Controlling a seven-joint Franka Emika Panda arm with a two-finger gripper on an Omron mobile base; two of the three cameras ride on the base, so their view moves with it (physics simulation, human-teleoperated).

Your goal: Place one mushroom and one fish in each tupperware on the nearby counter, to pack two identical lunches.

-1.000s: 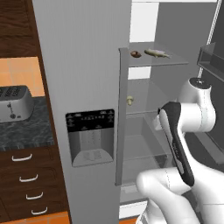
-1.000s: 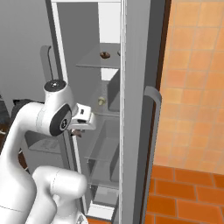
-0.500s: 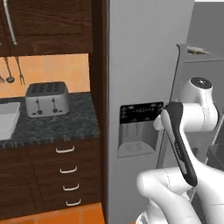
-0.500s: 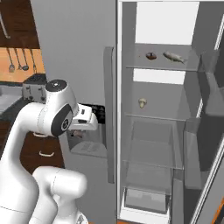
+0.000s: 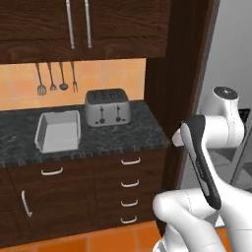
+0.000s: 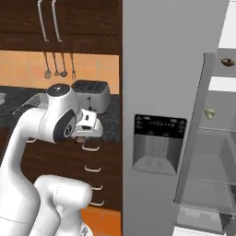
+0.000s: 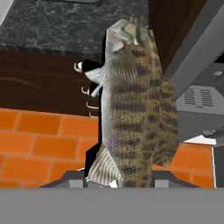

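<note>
A pale tan fish (image 7: pixel 133 109) with dark bars hangs lengthwise in the hand view, and my gripper (image 7: pixel 119 180) is shut on its tail end. From the right base view the gripper (image 6: pixel 88 131) is held out in front of the drawers, beside the fridge. One pale grey tupperware (image 5: pixel 58 130) lies on the dark speckled counter (image 5: pixel 128 133), left of the toaster, and looks bare inside. A small dark brown mushroom (image 6: pixel 227 61) rests on the top shelf of the open fridge at the far right.
A silver toaster (image 5: pixel 107 107) stands at the back of the counter, with utensils (image 5: pixel 55 78) hung on the wall above. The grey fridge door (image 6: pixel 166 106) with its dispenser rises to my right. A small pale item (image 6: pixel 210 112) sits on a lower fridge shelf. Orange floor tiles (image 7: pixel 39 140) lie below.
Both base views have swung left from the open fridge to the counter, so the camera moved. The fish stays in my gripper.
</note>
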